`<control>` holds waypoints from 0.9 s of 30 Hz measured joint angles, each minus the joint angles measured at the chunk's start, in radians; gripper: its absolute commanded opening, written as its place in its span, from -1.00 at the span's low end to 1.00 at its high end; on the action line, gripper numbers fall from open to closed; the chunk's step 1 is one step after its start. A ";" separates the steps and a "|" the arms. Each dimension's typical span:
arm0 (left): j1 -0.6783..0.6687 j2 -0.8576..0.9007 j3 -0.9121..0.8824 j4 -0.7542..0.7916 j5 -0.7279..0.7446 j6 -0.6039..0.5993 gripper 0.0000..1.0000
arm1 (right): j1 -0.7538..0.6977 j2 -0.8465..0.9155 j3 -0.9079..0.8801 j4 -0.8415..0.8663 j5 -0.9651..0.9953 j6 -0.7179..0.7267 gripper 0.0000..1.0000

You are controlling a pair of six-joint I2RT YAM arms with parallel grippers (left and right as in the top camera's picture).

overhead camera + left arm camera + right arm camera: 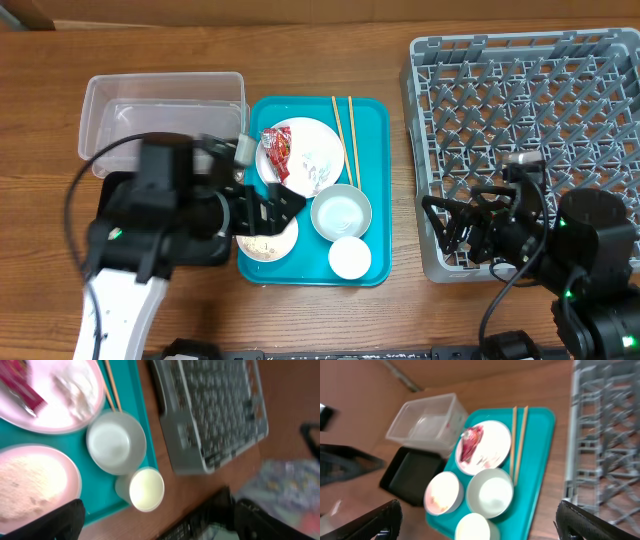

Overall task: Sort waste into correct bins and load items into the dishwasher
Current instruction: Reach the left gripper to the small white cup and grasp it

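Note:
On the teal tray (375,190) lie a white plate (312,150) carrying the crumpled red wrapper (277,152), two chopsticks (345,128), a pale bowl (341,213), a small white cup (350,257) and a bowl with rice (268,242). My left gripper (270,208) hangs open over the tray's left side, above the rice bowl, holding nothing. In the left wrist view the cup (145,489) and bowl (115,442) lie ahead of the open left gripper (160,530). My right gripper (450,228) stands open and empty at the grey dish rack's (530,110) front left corner.
The clear tub (165,112) stands left of the tray. The black tray (412,475) lies in front of the tub and is mostly under my left arm in the overhead view. Bare wooden table shows between the teal tray and the rack.

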 measured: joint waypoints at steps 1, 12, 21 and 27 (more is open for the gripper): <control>-0.036 0.025 0.000 -0.022 -0.011 0.012 0.69 | 0.000 0.008 0.000 -0.001 -0.011 0.000 1.00; -0.522 0.269 0.000 -0.054 -0.444 -0.075 0.43 | 0.000 0.030 0.000 -0.024 0.144 0.156 1.00; -0.609 0.576 0.001 0.028 -0.545 -0.170 -0.77 | 0.000 0.030 0.000 -0.092 0.176 0.183 1.00; -0.609 0.600 0.010 -0.024 -0.533 -0.183 -0.92 | 0.000 0.030 0.000 -0.094 0.179 0.183 1.00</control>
